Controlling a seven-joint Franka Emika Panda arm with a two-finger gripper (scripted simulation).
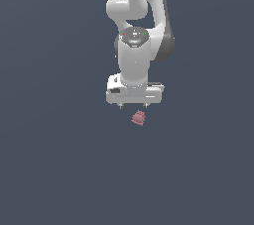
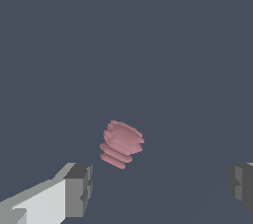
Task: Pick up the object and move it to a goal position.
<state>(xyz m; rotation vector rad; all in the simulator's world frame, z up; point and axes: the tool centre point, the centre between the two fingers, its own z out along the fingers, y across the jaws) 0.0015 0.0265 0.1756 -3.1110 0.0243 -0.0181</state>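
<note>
Early going here: nothing is grasped yet. The white gripper [image 1: 133, 106] hangs with its jaws spread wide apart, nothing between them, and the ridged pink object [image 1: 139, 118] sits on the flat grey floor [image 1: 54, 169] just off the fingertips, at about five o'clock from them in the exterior view. On the wrist view the object [image 2: 121, 144] lies ahead of the fingers [image 2: 79, 189], not between them. So by my read, approach, grasp, lift and carry all remain. No goal marker shows. No containers anywhere in view.
</note>
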